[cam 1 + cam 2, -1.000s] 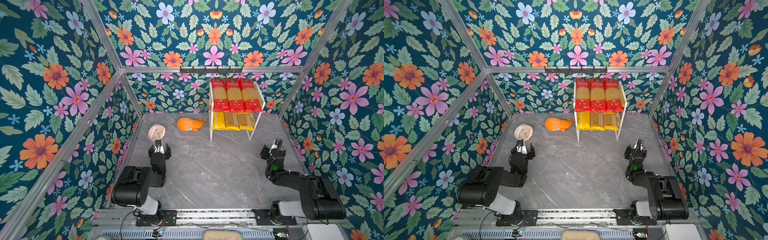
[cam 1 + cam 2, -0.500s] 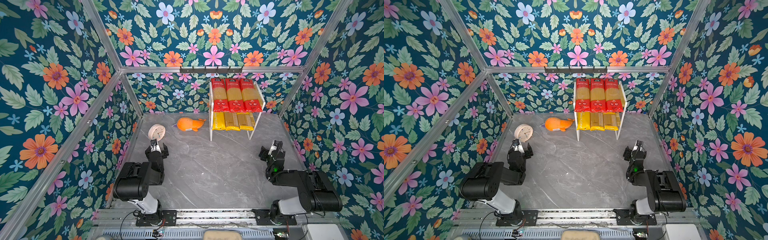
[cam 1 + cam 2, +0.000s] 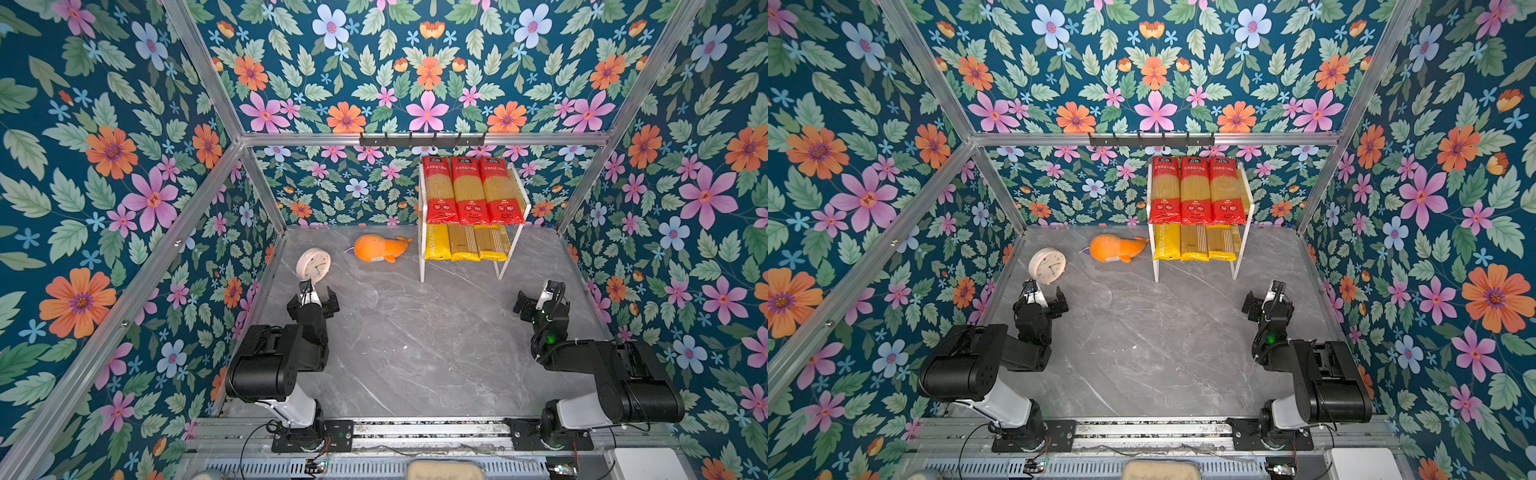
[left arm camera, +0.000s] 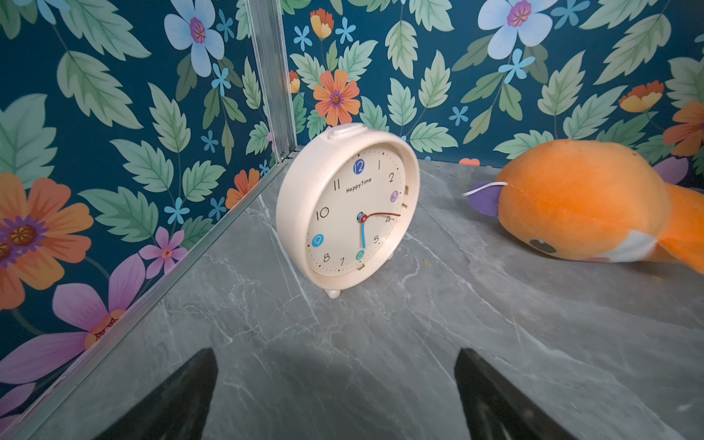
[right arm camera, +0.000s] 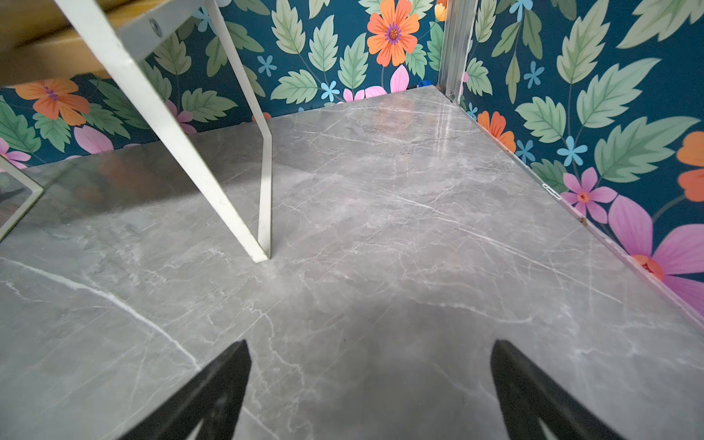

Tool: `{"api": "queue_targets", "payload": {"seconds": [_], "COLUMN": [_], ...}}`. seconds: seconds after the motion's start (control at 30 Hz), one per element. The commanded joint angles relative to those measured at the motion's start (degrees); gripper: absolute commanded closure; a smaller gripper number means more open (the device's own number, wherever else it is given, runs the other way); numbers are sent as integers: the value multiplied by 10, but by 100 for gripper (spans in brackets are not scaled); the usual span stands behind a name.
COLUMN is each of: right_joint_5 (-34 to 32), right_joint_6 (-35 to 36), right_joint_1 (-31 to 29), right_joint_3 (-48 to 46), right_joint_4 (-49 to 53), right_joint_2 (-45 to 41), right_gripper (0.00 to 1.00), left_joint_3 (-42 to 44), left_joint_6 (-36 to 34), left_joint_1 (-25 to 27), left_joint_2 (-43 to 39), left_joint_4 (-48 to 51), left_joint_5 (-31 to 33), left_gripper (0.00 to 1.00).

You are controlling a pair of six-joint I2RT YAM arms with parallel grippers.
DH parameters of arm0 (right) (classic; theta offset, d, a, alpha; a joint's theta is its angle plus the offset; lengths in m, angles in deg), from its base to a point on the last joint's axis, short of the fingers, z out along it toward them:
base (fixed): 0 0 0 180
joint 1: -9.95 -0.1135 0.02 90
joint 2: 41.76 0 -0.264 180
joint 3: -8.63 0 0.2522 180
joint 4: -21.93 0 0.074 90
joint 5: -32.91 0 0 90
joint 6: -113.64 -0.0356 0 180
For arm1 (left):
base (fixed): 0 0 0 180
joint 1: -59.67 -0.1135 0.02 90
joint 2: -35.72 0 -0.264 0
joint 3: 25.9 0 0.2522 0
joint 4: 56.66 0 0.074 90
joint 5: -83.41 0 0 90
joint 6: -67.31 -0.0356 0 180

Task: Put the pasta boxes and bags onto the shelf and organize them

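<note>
In both top views the shelf stands at the back right of the grey table. Three red-ended clear pasta packs lie side by side on its upper tier. Three yellow packs lie on the lower tier. My left gripper hovers low at the near left, open and empty. My right gripper sits at the near right, open and empty, facing the shelf's white leg.
A cream alarm clock stands just beyond my left gripper, close to the left wall. An orange plush whale lies left of the shelf. A black hook rail hangs on the back wall above the shelf.
Both arms have shifted only slightly, their elbows a little further from the near edge, and both pairs of jaws have spread wider. The packs and the shelf have not moved.
</note>
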Motion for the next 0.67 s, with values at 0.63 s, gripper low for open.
{"api": "queue_targets", "payload": {"seconds": [0.63], "right_joint_5": [-1], "right_joint_6": [10], "right_joint_1": [-1], "right_joint_3": [4], "right_joint_4": [-19], "right_joint_2": [1], "right_gripper": [1], "left_joint_3": [1], "left_joint_6": [-18], "left_joint_1": [15], "left_joint_2": [2], "left_joint_4": [-24], "left_joint_5": [16], "left_gripper": [0]}}
